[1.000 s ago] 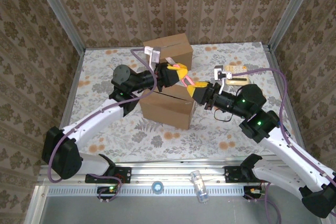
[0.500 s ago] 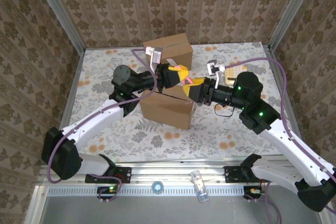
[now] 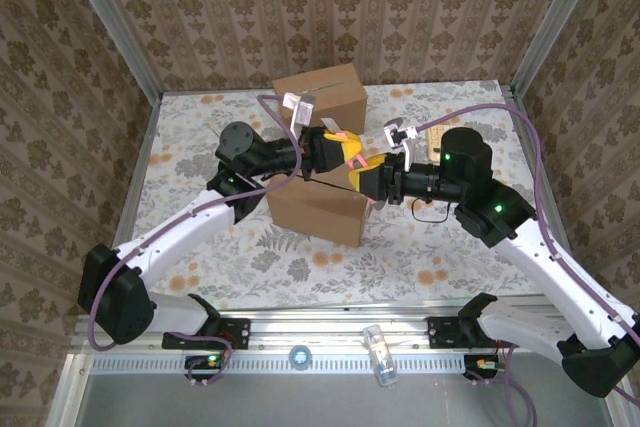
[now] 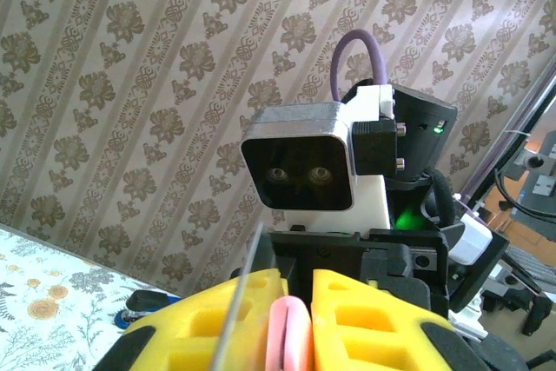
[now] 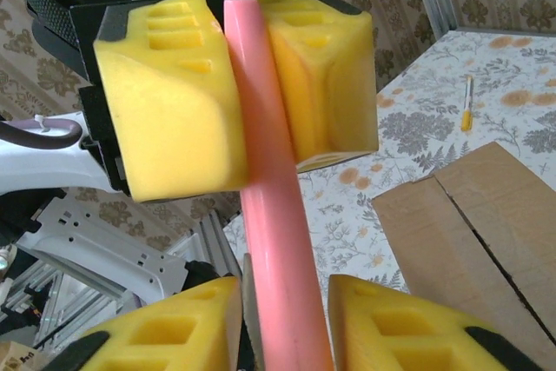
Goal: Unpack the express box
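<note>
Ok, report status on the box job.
Left gripper shut on pink tool. Right gripper straddling it, grip unclear. Near box flaps closed. Second box behind it.

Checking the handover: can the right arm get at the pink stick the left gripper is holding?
Probably yes. The left gripper clamps the pink stick, and the right gripper straddles its free length with nothing between. Whether it grips the stick is unclear.
</note>
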`<state>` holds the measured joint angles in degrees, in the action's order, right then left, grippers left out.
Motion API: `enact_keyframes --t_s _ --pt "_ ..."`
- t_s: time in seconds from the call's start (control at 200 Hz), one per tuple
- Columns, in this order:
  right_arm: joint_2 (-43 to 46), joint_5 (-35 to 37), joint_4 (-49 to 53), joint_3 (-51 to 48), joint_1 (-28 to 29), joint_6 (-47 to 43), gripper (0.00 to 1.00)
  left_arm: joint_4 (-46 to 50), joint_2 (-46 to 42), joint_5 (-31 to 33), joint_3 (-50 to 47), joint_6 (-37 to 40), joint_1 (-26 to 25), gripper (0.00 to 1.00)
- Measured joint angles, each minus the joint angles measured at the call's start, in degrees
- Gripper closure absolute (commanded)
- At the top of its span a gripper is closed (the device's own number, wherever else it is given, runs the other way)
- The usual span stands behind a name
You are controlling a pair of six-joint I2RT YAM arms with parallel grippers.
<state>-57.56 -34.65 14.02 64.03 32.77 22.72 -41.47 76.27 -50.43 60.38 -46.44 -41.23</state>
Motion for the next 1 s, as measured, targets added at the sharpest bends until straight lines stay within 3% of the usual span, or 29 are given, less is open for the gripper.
enact_keyframes --t_s 0.245,0.425,0.475,0.62,0.725,0.845,0.87,0.935,1.0 --pt "-0.15 -2.05 -1.75 -0.61 -0.26 0.0 0.82 0.13 -0.13 -0.44 0.2 -0.28 0.02 1.0" --pt "0.37 -3.02 -7.08 -3.61 -0.37 1.68 1.0 0.83 -0.17 -0.85 0.35 -0.5 0.17 1.0" --pt "0.63 -3.02 -8.17 -4.35 -0.37 2.34 1.0 1.05 -0.17 -0.83 0.35 -0.5 0.17 1.0" --pt "1.84 -2.47 -10.4 -6.08 -0.31 4.13 1.0 1.2 -0.17 -0.74 0.35 -0.33 0.11 0.71" --pt "3.17 -0.63 -11.34 -6.78 -0.09 6.19 1.0 1.22 -0.15 0.92 0.35 0.46 0.26 0.57" --pt "5.07 1.22 -12.2 -7.39 -0.09 7.52 1.0 1.27 -0.15 2.03 0.35 1.51 0.79 0.32" --pt "5.31 1.46 -12.24 -7.39 -0.09 7.69 1.0 1.31 -0.15 2.16 0.35 1.29 0.83 0.21" --pt "5.88 2.38 -12.26 -7.41 -0.09 7.96 1.0 1.29 -0.17 2.51 0.31 1.36 0.9 0.06" --pt "6.14 3.3 -12.11 -7.41 -0.09 8.0 1.0 1.25 -0.37 2.73 0.07 1.42 1.16 0.0"
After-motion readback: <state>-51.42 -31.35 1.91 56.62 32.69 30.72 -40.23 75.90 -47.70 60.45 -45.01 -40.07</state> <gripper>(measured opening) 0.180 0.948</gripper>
